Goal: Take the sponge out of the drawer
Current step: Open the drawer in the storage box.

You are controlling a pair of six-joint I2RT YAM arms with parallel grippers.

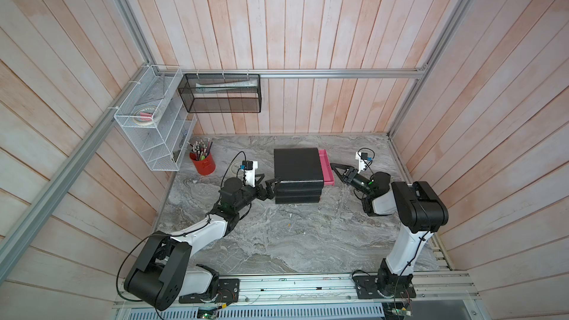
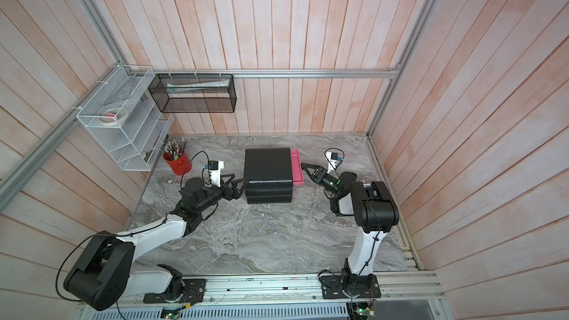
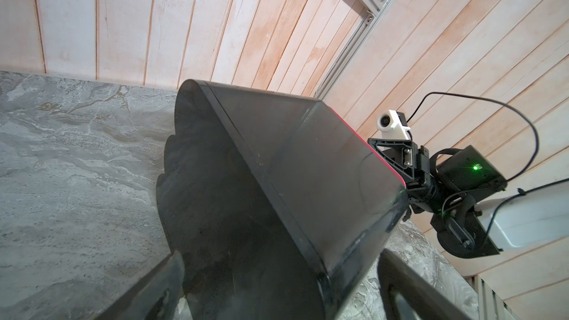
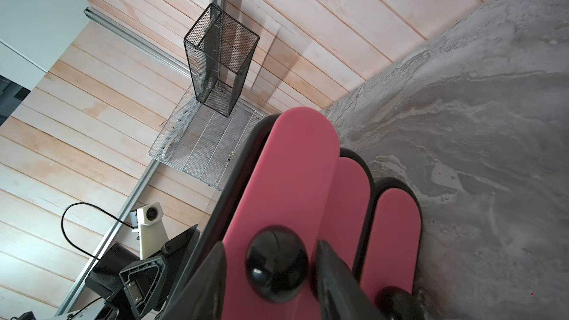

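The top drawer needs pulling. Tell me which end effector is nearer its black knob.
Right. The right end effector straddles the knob; the left end effector sits open at the drawer unit's opposite side, with the whole unit between it and the knob.

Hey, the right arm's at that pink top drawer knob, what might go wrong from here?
Right end effector straddles the knob of the top drawer with gaps either side, so a pull may slip off. Left end effector stands open at the black cabinet, which might slide. No sponge shows; possibly wrong drawer.
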